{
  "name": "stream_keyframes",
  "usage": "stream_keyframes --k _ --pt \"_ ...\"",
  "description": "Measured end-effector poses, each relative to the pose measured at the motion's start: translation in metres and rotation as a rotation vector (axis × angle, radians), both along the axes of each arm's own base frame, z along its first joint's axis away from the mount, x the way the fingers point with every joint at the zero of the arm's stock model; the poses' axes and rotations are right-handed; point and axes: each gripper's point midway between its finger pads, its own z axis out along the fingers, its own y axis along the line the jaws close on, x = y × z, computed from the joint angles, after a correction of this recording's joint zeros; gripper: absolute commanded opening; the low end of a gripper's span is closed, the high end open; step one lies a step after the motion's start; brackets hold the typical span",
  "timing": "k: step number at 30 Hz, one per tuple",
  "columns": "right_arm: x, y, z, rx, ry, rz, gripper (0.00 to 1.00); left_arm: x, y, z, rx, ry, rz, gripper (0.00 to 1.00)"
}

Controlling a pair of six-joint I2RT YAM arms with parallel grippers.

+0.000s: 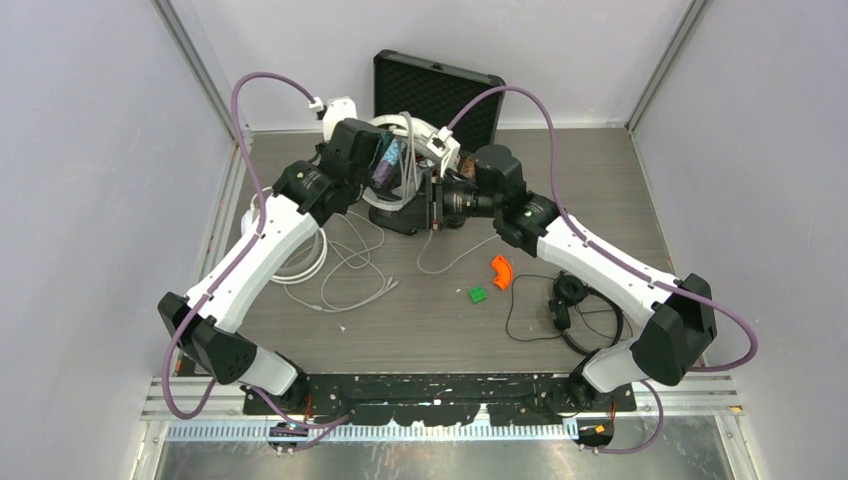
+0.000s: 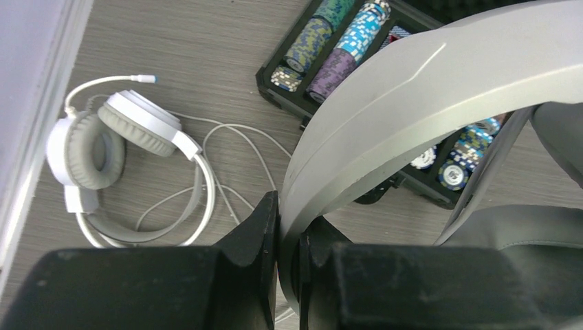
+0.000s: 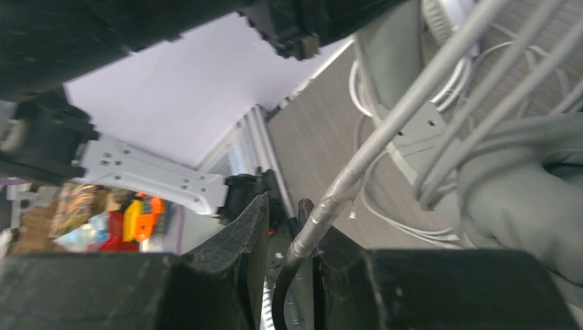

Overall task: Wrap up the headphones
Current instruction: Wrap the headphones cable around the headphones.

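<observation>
My left gripper [image 2: 289, 206] is shut on the grey-white headband of a large white headphone set [image 2: 426, 82], held up over the back of the table [image 1: 405, 135]. My right gripper [image 3: 285, 206] is part open around that set's grey cable [image 3: 385, 130] just beside it [image 1: 434, 196]; several cable strands run up to the right. A second white set [image 2: 103, 148] lies on the table at the left with its cable loose; it also shows in the top view [image 1: 295, 262], partly under my left arm. The small black set [image 1: 572, 302] lies at the right beside my right arm.
An open black case of poker chips [image 2: 323, 51] sits under the held set, its lid [image 1: 435, 88] against the back wall. An orange piece [image 1: 500, 272] and a green piece [image 1: 478, 294] lie mid-table. Loose white cable [image 1: 350, 285] sprawls left of centre.
</observation>
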Motion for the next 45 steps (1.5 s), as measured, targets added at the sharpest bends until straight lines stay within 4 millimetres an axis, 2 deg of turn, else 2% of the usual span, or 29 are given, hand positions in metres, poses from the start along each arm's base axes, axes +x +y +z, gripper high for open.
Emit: stream_keyframes --k 3,6,10,18,22,27,30,35,41,45 --pt "0.009 -0.004 -0.017 -0.040 -0.056 -0.040 0.30 0.000 -0.005 0.002 -0.057 -0.017 0.010 0.00" --pt "0.013 -0.012 -0.045 -0.094 -0.106 -0.071 0.30 -0.003 -0.007 0.006 -0.114 -0.031 0.020 0.00" --pt "0.017 -0.018 -0.065 -0.132 -0.166 -0.087 0.30 -0.006 -0.005 0.014 -0.169 -0.055 0.045 0.00" --pt "0.021 -0.013 -0.061 -0.076 -0.298 -0.092 0.27 -0.016 0.002 0.026 -0.223 -0.095 0.060 0.00" --pt "0.011 -0.009 -0.066 -0.056 -0.327 -0.075 0.14 -0.014 0.001 0.027 -0.236 -0.107 0.064 0.00" --pt "-0.003 0.004 -0.064 -0.047 -0.372 -0.047 0.03 -0.010 0.001 0.030 -0.267 -0.152 0.083 0.00" --pt "-0.010 0.010 -0.061 -0.039 -0.396 -0.037 0.01 -0.005 0.002 0.035 -0.296 -0.178 0.100 0.00" --pt "-0.007 0.011 -0.062 -0.047 -0.420 -0.060 0.01 0.001 0.005 0.043 -0.380 -0.211 0.132 0.00" --pt "-0.001 0.006 -0.076 -0.071 -0.428 -0.097 0.01 0.001 0.003 0.047 -0.507 -0.218 0.142 0.00" --pt "0.003 0.004 -0.080 -0.087 -0.452 -0.114 0.14 -0.002 0.002 0.047 -0.538 -0.214 0.141 0.00"
